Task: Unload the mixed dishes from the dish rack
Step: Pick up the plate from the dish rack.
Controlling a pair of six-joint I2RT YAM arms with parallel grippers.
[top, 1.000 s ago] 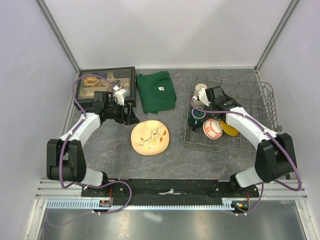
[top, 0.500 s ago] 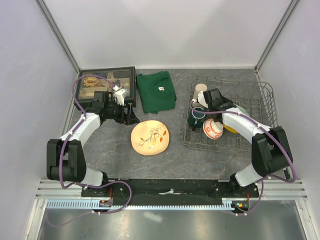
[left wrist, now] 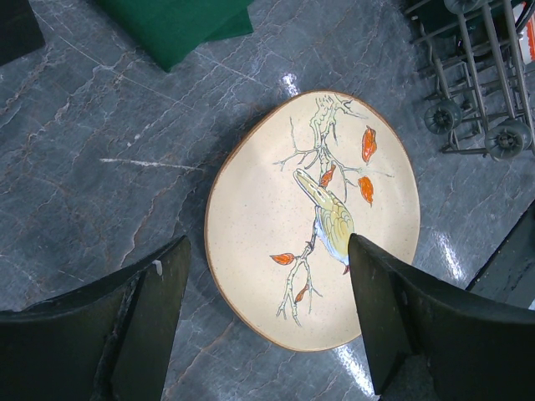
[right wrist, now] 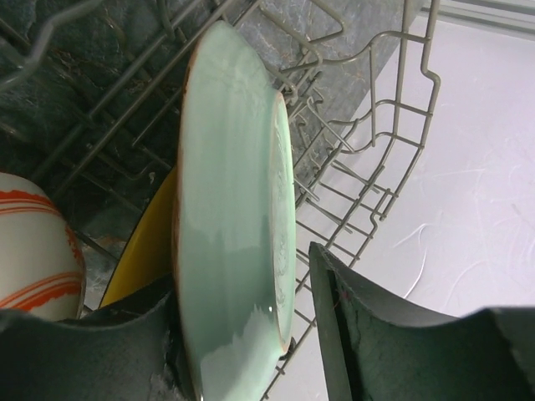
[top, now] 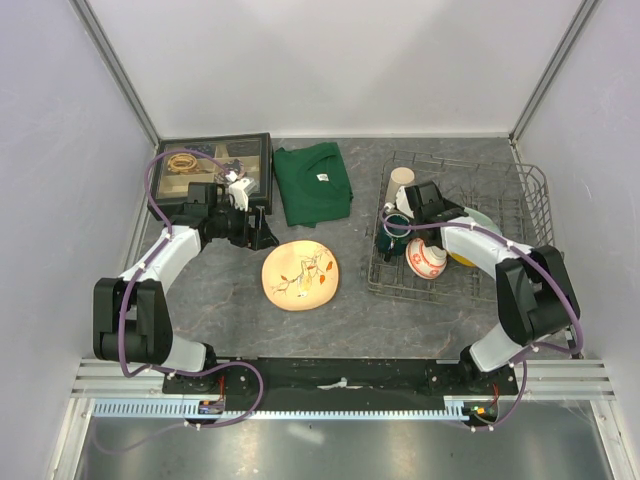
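The grey wire dish rack stands at the right. It holds a beige tumbler, a dark green mug, a red-and-white bowl, a small yellow plate and a pale green plate. My right gripper is open inside the rack. In the right wrist view its jaws straddle the rim of the upright pale green plate, with a gap on the right side. The cream plate with a bird drawing lies on the table. My left gripper is open and empty just above the cream plate.
A folded green cloth lies at the back middle, and a black compartmented tray stands at the back left. The rack's raised wire side is close behind the pale green plate. The rack's corner shows right of the cream plate.
My right gripper has shifted a little left and down inside the rack, and the pale green plate now shows beside it. The left arm and cream plate have not moved.
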